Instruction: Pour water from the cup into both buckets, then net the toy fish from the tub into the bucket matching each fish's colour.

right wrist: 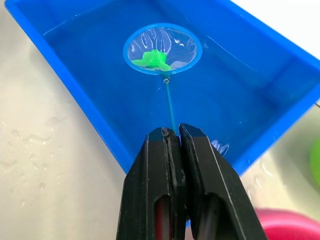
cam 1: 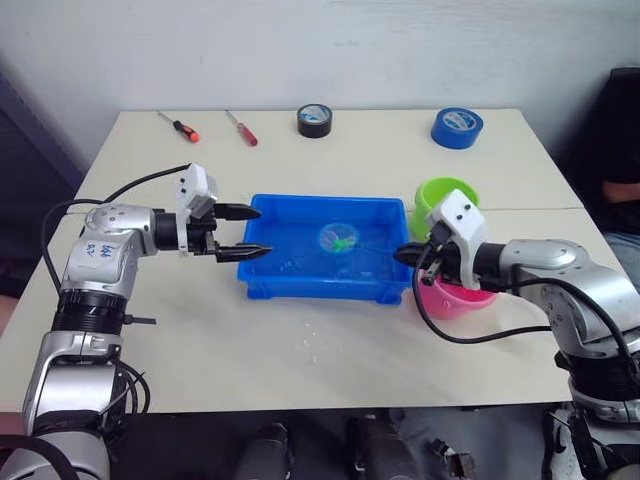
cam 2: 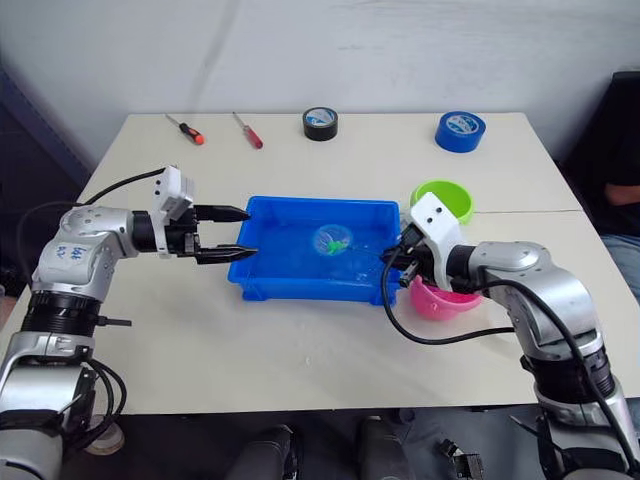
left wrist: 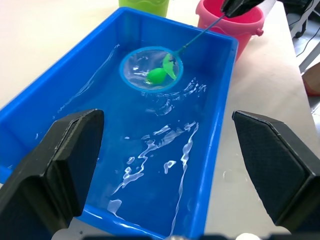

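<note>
The left gripper (cam 1: 243, 232) hangs wide open over the left rim of the glossy blue tub (cam 1: 385, 209); rippled water inside; a green toy fish (right wrist: 149, 59) lies in the round mesh net (right wrist: 162, 49); the right gripper (right wrist: 173, 134) pinches its thin handle; pink bucket (cam 1: 455, 298) and green bucket (cam 1: 446, 194) just beside the tub's right wall.

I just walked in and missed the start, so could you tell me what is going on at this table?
The robot is fishing toy fish out of a blue tub of water. Its right gripper is shut on the thin handle of a small net, and a green fish lies in the hoop over the tub. The left gripper hangs open at the tub's other end. The green bucket and pink bucket stand beside the tub near the right arm.
</note>
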`<state>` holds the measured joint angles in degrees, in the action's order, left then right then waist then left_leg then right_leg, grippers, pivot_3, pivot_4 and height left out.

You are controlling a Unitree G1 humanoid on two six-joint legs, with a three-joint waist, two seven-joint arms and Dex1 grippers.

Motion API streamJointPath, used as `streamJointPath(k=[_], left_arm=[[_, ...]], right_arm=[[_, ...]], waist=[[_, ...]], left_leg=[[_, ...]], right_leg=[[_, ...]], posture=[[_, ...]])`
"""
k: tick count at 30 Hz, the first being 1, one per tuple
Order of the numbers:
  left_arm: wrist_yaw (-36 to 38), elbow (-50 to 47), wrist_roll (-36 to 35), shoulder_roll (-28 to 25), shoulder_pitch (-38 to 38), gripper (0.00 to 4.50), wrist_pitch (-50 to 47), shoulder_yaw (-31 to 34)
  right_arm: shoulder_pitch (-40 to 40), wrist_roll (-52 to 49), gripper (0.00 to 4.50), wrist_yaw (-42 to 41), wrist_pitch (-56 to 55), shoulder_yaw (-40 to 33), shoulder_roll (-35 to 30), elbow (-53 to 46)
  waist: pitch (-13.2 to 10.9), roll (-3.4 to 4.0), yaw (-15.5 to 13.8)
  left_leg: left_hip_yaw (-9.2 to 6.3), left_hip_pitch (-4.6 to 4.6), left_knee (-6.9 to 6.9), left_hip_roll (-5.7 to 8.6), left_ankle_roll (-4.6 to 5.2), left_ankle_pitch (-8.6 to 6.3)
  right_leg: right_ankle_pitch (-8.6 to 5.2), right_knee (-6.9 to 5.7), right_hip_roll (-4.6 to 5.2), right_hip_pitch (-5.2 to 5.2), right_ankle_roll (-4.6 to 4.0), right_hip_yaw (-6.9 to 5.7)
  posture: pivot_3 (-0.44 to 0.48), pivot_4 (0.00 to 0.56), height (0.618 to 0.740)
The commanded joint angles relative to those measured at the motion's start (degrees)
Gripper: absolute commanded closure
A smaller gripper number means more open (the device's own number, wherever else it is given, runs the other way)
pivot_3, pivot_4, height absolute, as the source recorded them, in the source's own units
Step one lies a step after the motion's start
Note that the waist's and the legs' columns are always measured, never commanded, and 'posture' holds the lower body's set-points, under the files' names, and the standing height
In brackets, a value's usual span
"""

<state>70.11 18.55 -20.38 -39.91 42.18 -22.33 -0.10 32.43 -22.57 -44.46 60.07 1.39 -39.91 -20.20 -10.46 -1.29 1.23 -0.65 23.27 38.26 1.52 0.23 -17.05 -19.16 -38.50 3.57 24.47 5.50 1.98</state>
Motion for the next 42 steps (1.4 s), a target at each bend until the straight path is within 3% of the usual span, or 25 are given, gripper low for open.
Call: streamJointPath(k=[1, 5, 16, 24, 32, 39, 42], left_arm=[[-1.39, -4.61, -2.73, 0.86, 0.41, 0.05, -2.20, 2.16], [-3.36, -5.46, -3.88, 4.65, 2.40, 0.05, -3.60, 1.80], [-3.54, -0.80, -3.61, 12.85, 8.99, 0.05, -3.68, -0.75], [-2.61, -3.19, -4.35, 12.57, 8.65, 0.05, -3.38, 0.12], [-2.81, -3.29, -3.89, 12.19, 8.33, 0.05, -2.46, 0.26], [-3.19, -3.09, -3.63, 12.13, 8.90, 0.05, -2.04, 0.33], [-3.24, -3.04, -3.53, 12.07, 8.94, 0.05, -1.81, 0.34]], right_arm=[[1.24, -2.93, 4.50, -0.04, 0.26, -3.00, 0.24, -1.44], [1.97, -5.79, 4.50, 1.88, 3.30, -7.28, -0.38, -2.49], [-1.69, -5.54, 4.50, 3.78, 4.21, -20.40, -12.77, -0.07], [-2.46, -0.03, 4.50, 6.08, -3.57, -19.49, -17.83, 8.11], [-6.67, 21.50, 4.50, 7.74, -35.22, -4.64, -24.54, 14.19], [-5.98, 48.91, 4.50, 17.98, -70.24, 7.05, -34.25, 25.13], [-4.79, 55.62, 4.50, 22.56, -78.00, 8.07, -36.23, 28.14]], waist=[[0.00, 0.00, -0.04], [0.00, 0.00, -0.10], [0.00, 0.00, -1.21], [0.00, 0.00, -1.04], [0.00, 0.00, -1.04], [0.00, 0.01, -1.01], [-0.01, 0.02, -0.91]], left_leg=[[-0.01, 0.00, 0.00, 0.00, 0.00, 0.00], [-0.01, 0.00, 0.03, 0.00, 0.00, 0.00], [0.04, 0.01, 0.04, 0.01, 0.01, 0.01], [0.16, -0.05, 0.03, -0.01, 0.01, 0.02], [0.26, -0.05, 0.04, 0.00, 0.01, 0.03], [0.35, -0.06, 0.06, 0.00, 0.00, 0.03], [0.43, -0.06, 0.07, 0.01, -0.02, 0.04]], right_leg=[[0.00, 0.00, 0.00, 0.00, 0.00, -0.01], [0.00, -0.02, -0.01, 0.00, 0.00, -0.02], [0.00, 0.13, -0.05, 0.00, 0.00, -0.01], [0.00, 0.09, -0.07, 0.02, 0.01, 0.09], [0.00, 0.13, -0.07, 0.04, 0.01, 0.13], [0.00, 0.17, -0.08, 0.06, 0.01, 0.14], [0.00, 0.13, -0.09, 0.12, 0.01, 0.14]], posture=[[0.000, 0.150, 0.736], [0.000, 0.150, 0.736], [0.000, 0.150, 0.736], [0.000, 0.150, 0.736], [0.000, 0.150, 0.736], [0.000, 0.150, 0.736], [0.000, 0.150, 0.736]])
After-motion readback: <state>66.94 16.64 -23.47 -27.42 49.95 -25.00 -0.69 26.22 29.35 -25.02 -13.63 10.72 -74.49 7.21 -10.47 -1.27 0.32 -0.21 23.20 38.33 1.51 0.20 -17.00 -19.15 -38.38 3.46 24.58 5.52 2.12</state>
